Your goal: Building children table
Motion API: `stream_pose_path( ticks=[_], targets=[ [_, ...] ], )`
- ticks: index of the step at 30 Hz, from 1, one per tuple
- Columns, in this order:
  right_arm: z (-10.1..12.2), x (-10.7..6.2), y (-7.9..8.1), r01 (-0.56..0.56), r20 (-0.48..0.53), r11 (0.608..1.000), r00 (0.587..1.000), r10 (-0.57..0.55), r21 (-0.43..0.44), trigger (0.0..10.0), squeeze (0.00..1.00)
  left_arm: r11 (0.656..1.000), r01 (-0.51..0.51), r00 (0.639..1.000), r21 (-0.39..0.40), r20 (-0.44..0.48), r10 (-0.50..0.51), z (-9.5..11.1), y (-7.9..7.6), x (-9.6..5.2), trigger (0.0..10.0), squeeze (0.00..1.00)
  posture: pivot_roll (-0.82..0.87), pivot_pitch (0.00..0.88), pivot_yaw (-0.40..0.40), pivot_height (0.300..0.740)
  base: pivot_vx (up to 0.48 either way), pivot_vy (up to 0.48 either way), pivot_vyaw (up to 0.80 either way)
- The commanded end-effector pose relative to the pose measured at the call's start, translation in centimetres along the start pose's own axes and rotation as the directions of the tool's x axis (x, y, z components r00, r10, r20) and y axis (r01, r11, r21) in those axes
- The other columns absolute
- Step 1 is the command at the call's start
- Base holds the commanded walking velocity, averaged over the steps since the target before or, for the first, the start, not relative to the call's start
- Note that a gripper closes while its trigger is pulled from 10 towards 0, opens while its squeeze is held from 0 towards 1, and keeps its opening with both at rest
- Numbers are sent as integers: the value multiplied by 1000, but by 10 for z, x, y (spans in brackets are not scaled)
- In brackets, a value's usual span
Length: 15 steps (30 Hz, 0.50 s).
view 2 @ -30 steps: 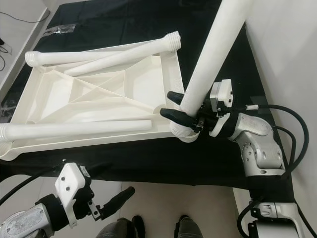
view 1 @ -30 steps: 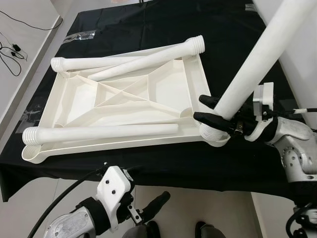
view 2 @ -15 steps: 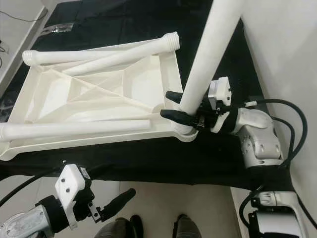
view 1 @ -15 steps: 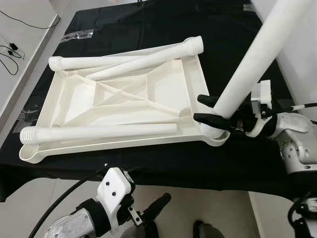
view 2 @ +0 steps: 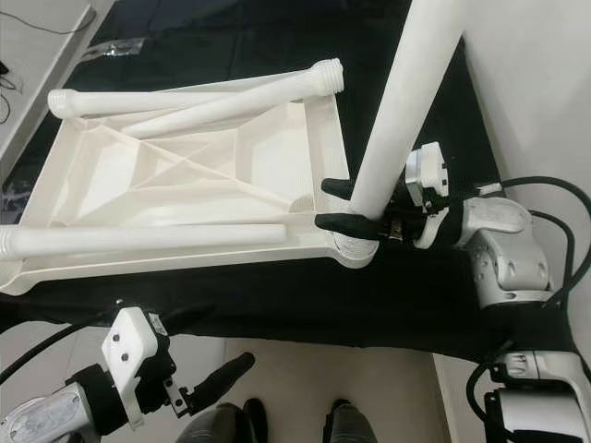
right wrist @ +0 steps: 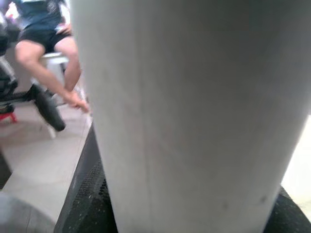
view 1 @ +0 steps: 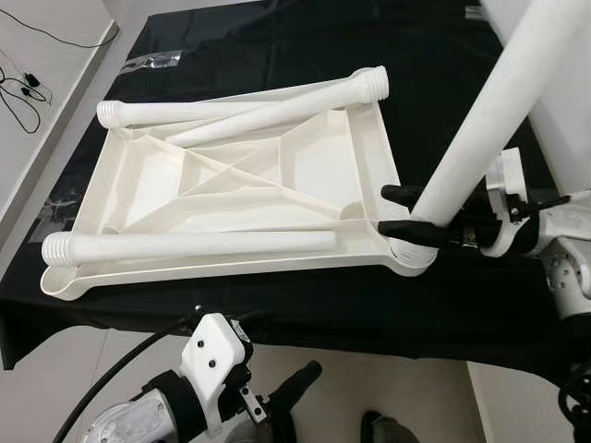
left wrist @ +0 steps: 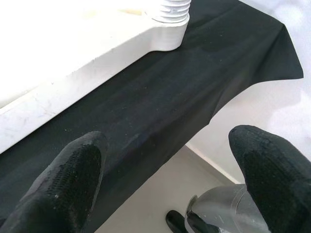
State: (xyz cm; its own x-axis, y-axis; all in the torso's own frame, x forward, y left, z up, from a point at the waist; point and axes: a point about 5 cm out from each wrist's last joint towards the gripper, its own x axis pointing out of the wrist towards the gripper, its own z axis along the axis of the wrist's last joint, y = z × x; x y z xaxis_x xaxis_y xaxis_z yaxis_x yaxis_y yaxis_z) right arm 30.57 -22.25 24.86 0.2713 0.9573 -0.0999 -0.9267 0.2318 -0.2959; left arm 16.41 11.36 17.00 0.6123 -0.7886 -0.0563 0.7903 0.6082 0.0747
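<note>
The left gripper (view 1: 295,383) hangs open and empty below the near edge of the tabletop (view 1: 305,166), doing nothing. At the tabletop's near right corner, the right gripper (view 1: 399,209) is closed around the leg (view 1: 480,120), which stands almost upright with its lower end in the corner socket (view 1: 406,257). Three more legs (view 1: 194,245) lie flat across the tabletop, farther left, out of the way.
</note>
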Motion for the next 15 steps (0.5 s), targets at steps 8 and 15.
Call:
stream_pose_path(
  ticks=[8,15],
  targets=[
    [-31,36,23,-291,-109,950,947,303,116,10000,0,1000,12,999,-6,-31,-12,-6,-2,-2,10000,0,24,300,129,740,0,0,0],
    [-29,56,16,-266,-103,962,957,270,54,10000,0,1000,8,999,0,-31,-8,-5,-2,-3,10000,0,31,310,126,740,0,0,0]
  ],
)
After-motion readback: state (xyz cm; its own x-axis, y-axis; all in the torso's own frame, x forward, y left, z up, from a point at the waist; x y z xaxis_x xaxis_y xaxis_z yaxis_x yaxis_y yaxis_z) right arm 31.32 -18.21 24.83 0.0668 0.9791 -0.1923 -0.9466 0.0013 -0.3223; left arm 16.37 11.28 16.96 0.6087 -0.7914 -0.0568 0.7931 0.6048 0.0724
